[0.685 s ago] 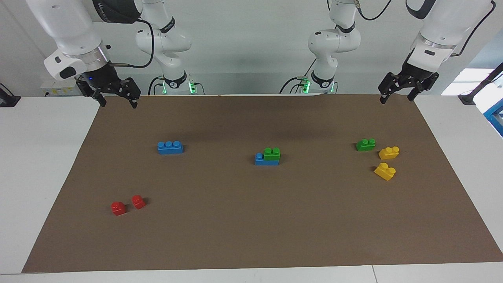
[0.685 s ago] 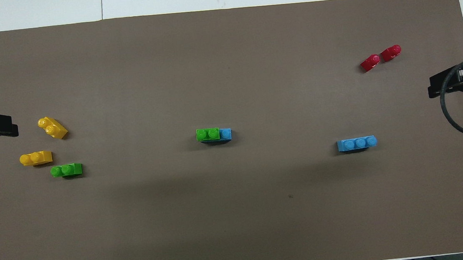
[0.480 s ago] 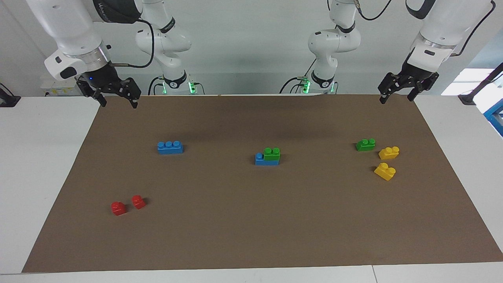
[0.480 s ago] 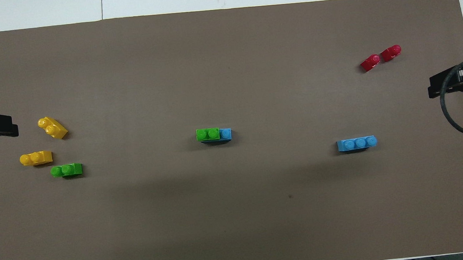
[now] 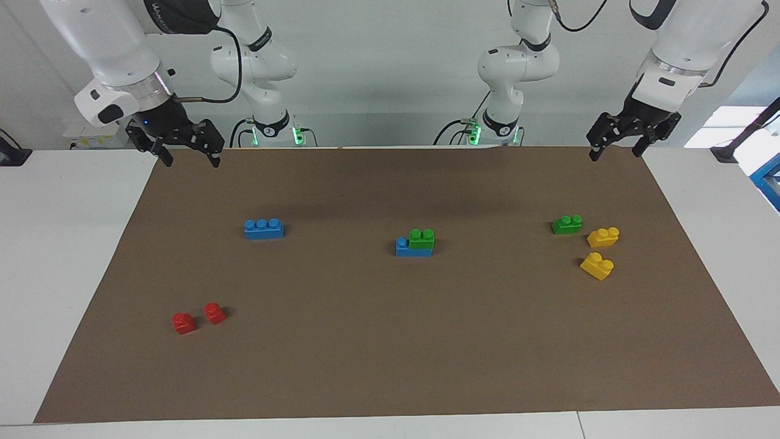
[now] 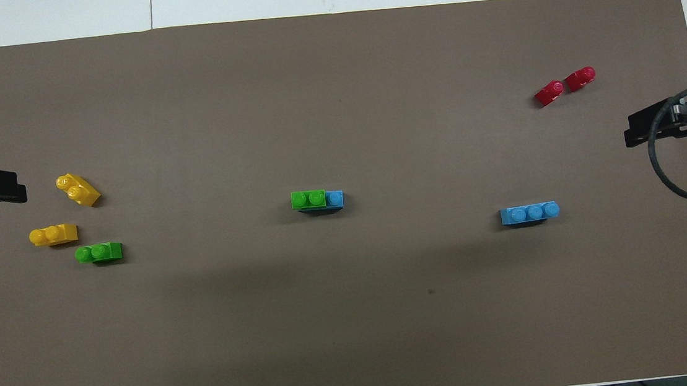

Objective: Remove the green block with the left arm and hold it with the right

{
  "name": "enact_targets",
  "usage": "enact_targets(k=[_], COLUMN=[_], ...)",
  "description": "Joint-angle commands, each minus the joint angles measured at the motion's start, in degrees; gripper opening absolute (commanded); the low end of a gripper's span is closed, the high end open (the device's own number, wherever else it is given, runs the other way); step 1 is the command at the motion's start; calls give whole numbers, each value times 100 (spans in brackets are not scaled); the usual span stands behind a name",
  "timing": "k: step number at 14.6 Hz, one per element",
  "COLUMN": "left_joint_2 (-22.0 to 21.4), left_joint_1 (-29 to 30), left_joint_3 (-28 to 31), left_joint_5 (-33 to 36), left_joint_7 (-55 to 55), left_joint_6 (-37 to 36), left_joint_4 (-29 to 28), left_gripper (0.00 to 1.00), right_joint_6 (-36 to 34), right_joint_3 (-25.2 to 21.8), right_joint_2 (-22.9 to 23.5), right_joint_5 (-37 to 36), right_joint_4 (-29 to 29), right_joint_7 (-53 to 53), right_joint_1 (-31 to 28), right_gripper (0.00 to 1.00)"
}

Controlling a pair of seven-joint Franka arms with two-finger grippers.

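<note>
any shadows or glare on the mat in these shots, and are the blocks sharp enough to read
Facing view: soft dark bands on the brown mat nearest the robots, no glare; the green block on its blue brick reads sharp. Overhead view: a broad faint shadow nearer the robots; stud tops of the yellow blocks glint slightly.

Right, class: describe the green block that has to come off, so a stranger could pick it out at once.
Start at the brown mat and go to its middle, where two blocks are stacked. The green block sits on top of a longer blue block, leaving one blue stud bare. The other green block lies flat on the mat beside two yellow blocks, toward the left arm's end.
</note>
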Motion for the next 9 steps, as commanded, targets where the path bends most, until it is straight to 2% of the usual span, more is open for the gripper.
enact_targets(k=[1,9], left_joint_2=[-147,-287], left_joint_1=[25,-1], left_joint_3=[25,25], left_joint_5=[-88,-96], left_joint_7=[73,-24], left_joint_6=[85,260], left_joint_4=[-163,-497], left_gripper=[100,100], right_joint_6=[38,55], right_joint_3=[19,19], right_joint_2=[-128,-128], right_joint_5=[126,109], right_joint_4=[-144,-153], right_joint_7=[-90,-353], right_joint_1=[-142,-238], right_gripper=[100,100])
